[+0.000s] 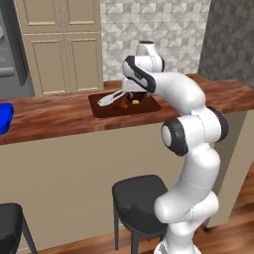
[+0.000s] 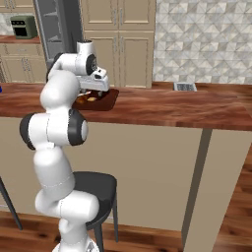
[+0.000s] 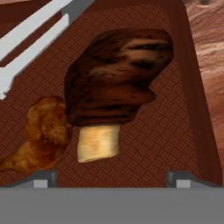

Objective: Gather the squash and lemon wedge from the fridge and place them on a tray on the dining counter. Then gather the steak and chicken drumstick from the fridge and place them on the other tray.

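Hand view is looking close down into the dark brown tray point(image 3: 175, 131), showing what the base views are not resolving: a dark seared steak point(image 3: 118, 76) with a pale stub at its near end, lying beside a golden chicken drumstick point(image 3: 41, 131), the two touching or nearly so. The steak's long axis is running from the pale stub at the bottom of that view up toward the far rim; the drumstick is lying alongside it on the left, its thin end pointing down-left. Pale white bars point(image 3: 30, 39) are crossing the tray's upper left corner. The gripper point(image 3: 111, 181) is hanging just above the food, its fingers point(image 3: 41, 178) standing wide apart with nothing between them. Left base view is showing the wider layout: the brown tray point(image 1: 149, 106) is sitting on the reddish worktop point(image 1: 54, 116) near its front edge, with the gripper point(image 1: 134, 94) over it, and a corner of the bright blue tray point(image 1: 5, 118) is sitting well apart at the far left. Right base view is showing the brown tray point(image 2: 109, 101) partly hidden behind the arm, with long bare worktop point(image 2: 172, 106) running right to a small grey item point(image 2: 185, 87). Black stools point(image 1: 139, 196) are standing below the front edge. The grey fridge point(image 1: 10, 49) is standing behind, far left.
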{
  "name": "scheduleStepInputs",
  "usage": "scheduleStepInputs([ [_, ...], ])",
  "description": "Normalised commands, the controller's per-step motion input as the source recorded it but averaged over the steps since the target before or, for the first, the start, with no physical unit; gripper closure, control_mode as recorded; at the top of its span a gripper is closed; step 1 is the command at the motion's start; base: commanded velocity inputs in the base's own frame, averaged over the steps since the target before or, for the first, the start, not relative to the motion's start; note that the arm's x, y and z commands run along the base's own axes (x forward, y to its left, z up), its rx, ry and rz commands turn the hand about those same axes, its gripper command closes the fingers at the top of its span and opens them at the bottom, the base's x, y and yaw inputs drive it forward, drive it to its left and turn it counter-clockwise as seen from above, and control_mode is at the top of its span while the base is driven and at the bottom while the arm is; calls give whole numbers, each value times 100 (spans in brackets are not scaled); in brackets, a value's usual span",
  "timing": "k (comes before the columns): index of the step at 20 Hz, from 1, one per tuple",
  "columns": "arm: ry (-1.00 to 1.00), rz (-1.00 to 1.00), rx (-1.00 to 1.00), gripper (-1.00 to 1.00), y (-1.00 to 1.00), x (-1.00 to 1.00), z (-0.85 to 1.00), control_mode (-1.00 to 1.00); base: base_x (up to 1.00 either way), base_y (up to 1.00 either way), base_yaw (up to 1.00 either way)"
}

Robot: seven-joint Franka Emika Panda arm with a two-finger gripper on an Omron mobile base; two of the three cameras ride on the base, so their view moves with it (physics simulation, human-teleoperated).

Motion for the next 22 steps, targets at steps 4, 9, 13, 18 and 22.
scheduleStepInputs([
  [4, 1, -11, 0, -100, -7, -62, 13, -100, 0, 0, 0],
  [9, 0, -12, 3, -100, -2, -90, 4, -100, 0, 0, 0],
  [13, -6, -12, 3, -100, 0, -100, 0, -100, 0, 0, 0],
  [18, -9, -8, 1, -100, -1, -100, 4, -100, 0, 0, 0],
  [22, -15, -1, 0, -100, -5, -100, 17, -100, 0, 0, 0],
])
